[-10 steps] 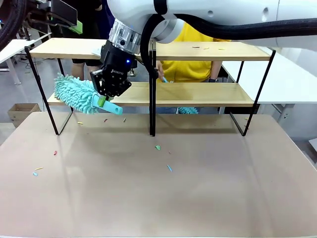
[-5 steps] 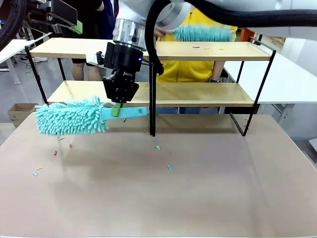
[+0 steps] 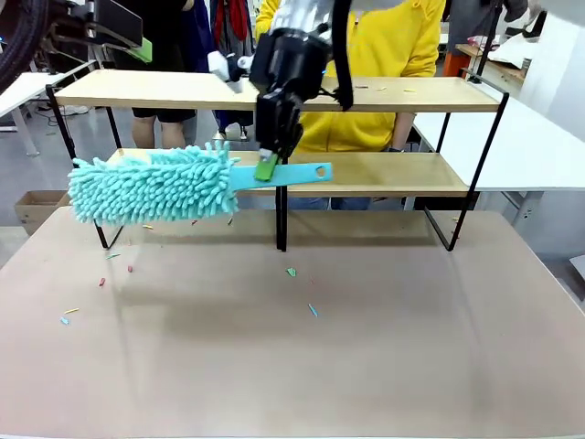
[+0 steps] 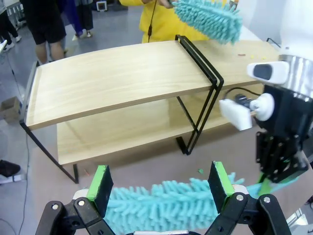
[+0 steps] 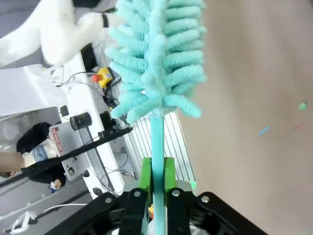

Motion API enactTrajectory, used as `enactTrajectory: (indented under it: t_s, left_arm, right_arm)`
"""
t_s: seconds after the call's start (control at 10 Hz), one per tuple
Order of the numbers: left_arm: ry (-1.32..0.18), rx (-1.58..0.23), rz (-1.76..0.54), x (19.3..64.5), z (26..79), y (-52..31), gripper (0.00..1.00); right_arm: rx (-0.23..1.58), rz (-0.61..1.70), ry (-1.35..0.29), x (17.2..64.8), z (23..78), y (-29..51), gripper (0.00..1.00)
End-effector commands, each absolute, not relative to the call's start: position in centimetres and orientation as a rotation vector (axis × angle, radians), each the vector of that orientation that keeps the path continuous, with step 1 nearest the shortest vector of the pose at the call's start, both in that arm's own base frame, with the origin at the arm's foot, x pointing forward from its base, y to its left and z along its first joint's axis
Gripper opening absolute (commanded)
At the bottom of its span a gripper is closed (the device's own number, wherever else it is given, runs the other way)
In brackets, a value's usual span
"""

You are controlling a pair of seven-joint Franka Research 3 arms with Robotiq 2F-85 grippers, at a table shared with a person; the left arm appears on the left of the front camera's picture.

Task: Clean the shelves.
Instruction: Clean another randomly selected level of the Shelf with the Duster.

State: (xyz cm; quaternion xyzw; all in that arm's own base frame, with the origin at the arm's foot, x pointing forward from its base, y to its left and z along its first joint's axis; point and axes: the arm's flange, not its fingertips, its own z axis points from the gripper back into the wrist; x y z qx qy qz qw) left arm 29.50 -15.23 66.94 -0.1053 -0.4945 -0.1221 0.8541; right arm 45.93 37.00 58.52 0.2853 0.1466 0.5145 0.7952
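Observation:
The shelves (image 3: 384, 172) are two light-wood boards in a black frame at the table's far side, also seen from above in the left wrist view (image 4: 122, 78). My right gripper (image 3: 267, 166) is shut on the flat handle of a fluffy teal duster (image 3: 151, 187), whose head hangs level in front of the lower board's left half. In the right wrist view the green pads (image 5: 145, 176) pinch the handle below the duster head (image 5: 156, 58). High above the rack, my left gripper (image 4: 159, 186) is open and holds nothing. A person in yellow (image 3: 402, 55) holds a second teal duster (image 4: 210, 19) over the upper board.
Small coloured scraps (image 3: 291, 272) lie scattered on the brown table (image 3: 411, 347), more at the left (image 3: 64, 320). A few scraps (image 3: 363, 88) sit on the upper board's right half. White tables (image 3: 539, 155) stand to the right, and a cardboard box (image 3: 37, 206) on the floor at left.
My right gripper rose and moved right with the duster, whose head turned level and came up before the lower board. The person's duster left the front view.

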Motion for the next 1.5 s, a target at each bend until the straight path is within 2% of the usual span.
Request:
enactTrajectory:
  t_s: [0.0, 0.2, 0.4, 0.5, 0.6, 0.7, 0.8, 1.2, 1.3, 1.4]
  left_arm:
    - [-1.044, -0.213, -0.249, 29.5, 66.9, -15.2, 1.0]
    - [-1.044, -0.213, -0.249, 29.5, 66.9, -15.2, 1.0]
    - [-1.044, -0.213, -0.249, 29.5, 66.9, -15.2, 1.0]
    - [-1.044, -0.213, -0.249, 29.5, 66.9, -15.2, 1.0]
    - [-1.044, -0.213, -0.249, 29.5, 66.9, -15.2, 1.0]
    - [-1.044, -0.213, -0.249, 29.5, 66.9, -15.2, 1.0]
    - [-1.044, -0.213, -0.249, 29.5, 66.9, -15.2, 1.0]
    - [-1.044, -0.213, -0.249, 29.5, 66.9, -15.2, 1.0]
    - [-1.044, -0.213, -0.249, 29.5, 66.9, -15.2, 1.0]
    - [-1.044, -0.213, -0.249, 29.5, 66.9, -15.2, 1.0]
  right_arm:
    - [0.729, 1.194, 0.334, 43.1, 58.7, 31.4, 0.0]
    - [0.81, 1.202, 0.297, 39.5, 59.8, 23.8, 0.0]
    - [0.924, 1.155, 0.308, 33.6, 60.5, 17.1, 0.0]
    - [0.926, 1.122, 0.238, 30.0, 60.8, 14.0, 0.0]
    - [0.888, 0.979, 0.142, 26.5, 61.0, 11.7, 0.0]
    - [0.811, 0.903, 0.083, 24.7, 60.8, 11.9, 0.0]
    - [0.913, 1.1, 0.258, 30.4, 61.5, 12.8, 0.0]
    - [0.913, 1.1, 0.258, 30.4, 61.5, 12.8, 0.0]
    - [0.902, 1.068, 0.254, 29.6, 60.4, 13.0, 0.12]
    - [0.861, 1.143, 0.313, 29.9, 60.7, 13.4, 0.12]
